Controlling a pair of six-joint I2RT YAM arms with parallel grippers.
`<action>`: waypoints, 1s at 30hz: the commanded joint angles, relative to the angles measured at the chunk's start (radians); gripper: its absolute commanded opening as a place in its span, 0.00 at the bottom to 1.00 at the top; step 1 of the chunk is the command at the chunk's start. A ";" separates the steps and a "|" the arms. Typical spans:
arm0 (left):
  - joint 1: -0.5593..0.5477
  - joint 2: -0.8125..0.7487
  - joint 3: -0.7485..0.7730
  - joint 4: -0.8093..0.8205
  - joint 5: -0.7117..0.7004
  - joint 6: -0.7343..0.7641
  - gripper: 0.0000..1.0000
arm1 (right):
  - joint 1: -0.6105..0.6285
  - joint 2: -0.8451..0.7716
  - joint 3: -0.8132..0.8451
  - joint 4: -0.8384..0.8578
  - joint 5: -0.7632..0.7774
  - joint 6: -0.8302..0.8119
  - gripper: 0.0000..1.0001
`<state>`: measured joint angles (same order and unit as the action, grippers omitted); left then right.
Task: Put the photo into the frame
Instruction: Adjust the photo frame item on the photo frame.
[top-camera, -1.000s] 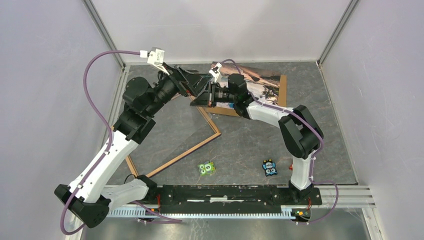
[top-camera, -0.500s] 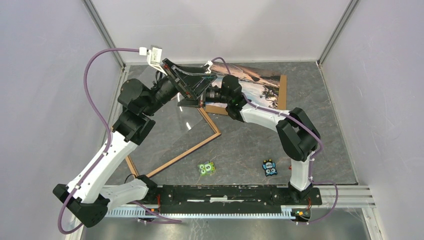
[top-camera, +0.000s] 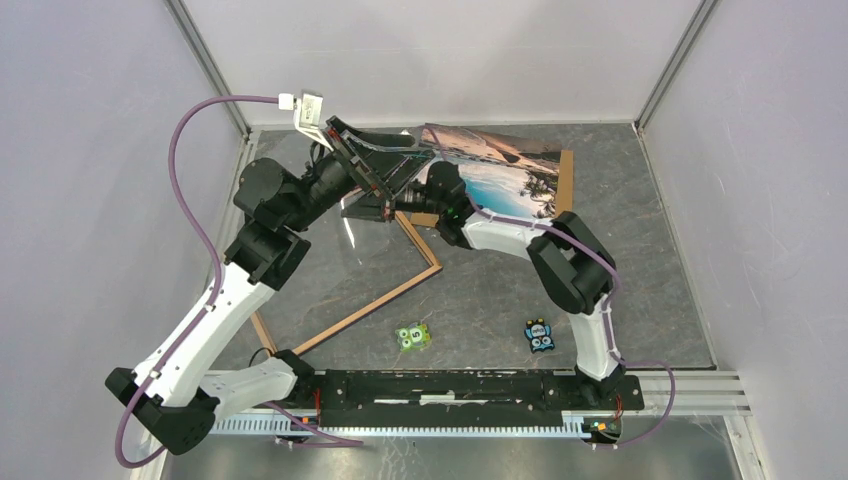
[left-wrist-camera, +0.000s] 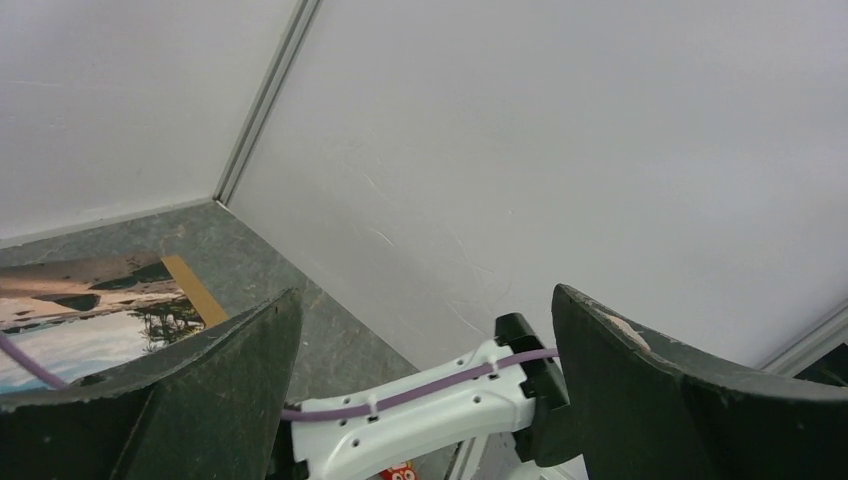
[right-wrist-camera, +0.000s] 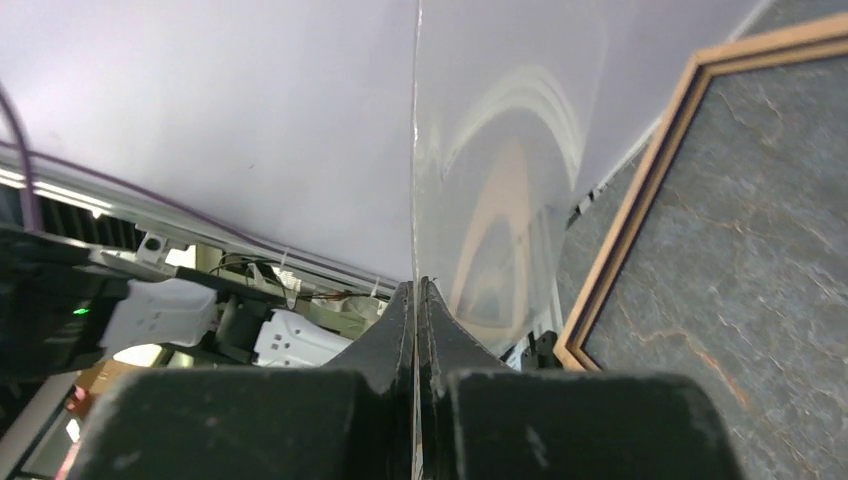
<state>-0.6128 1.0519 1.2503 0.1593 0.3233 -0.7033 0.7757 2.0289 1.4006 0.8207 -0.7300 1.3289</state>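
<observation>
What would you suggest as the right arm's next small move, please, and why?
Probably draw the clear sheet leftward and nearer, over the frame's opening, before lowering it. The right gripper is shut on the clear sheet's edge, the photo lies on the brown backing board, and the frame lies flat to its left. The left gripper is open, holding nothing.

Light was even and soft in the overhead view, throwing only faint shadows on the worktop (top-camera: 500, 290). Just ahead of the right tool (right-wrist-camera: 416, 292), curved pale glare streaked the clear sheet (right-wrist-camera: 510, 170). That tool's dark fingers (right-wrist-camera: 560, 420) were blurred up close. The left tool (left-wrist-camera: 425, 330) looked dim and soft-edged, out of focus against the bright, evenly lit wall (left-wrist-camera: 560, 130) beyond it.
</observation>
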 joint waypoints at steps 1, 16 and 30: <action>-0.003 0.016 0.036 0.007 0.025 -0.014 1.00 | -0.001 0.086 0.013 0.099 0.032 0.034 0.00; -0.002 0.074 -0.070 -0.087 0.011 0.137 1.00 | -0.140 0.131 -0.129 -0.056 -0.027 -0.177 0.00; 0.011 0.150 -0.075 -0.087 0.046 0.119 1.00 | -0.157 0.205 -0.102 -0.031 -0.118 -0.161 0.00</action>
<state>-0.6086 1.2037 1.1763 0.0505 0.3470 -0.6193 0.6212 2.2330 1.2675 0.7467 -0.7906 1.1805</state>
